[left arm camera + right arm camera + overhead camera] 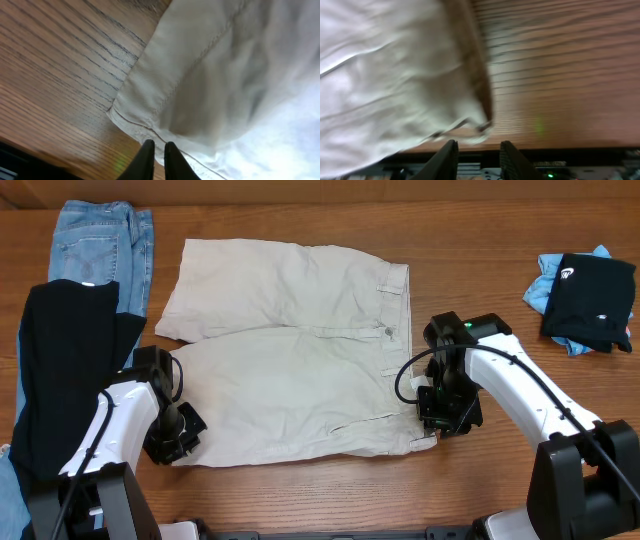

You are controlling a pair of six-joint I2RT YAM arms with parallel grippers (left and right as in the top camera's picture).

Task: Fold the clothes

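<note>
beige trousers (300,370) lie flat; left gripper (157,146) sits pinched together at the hem, right gripper (479,147) is partly open at the waistband corner.

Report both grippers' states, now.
Left gripper: jaws shut at the hem of the khaki shorts; grip cannot be told.
Right gripper: jaws open, holding nothing.

Left arm (112,425) bent, reaching inward, wrist turned down. Left gripper (157,152): fingers (146,161) pinched nearly together, just a thin slit between. Right arm (525,388) likewise bent and reaching inward. Right gripper (478,151): fingers (445,161) held partly apart, tips pointing down.
</note>
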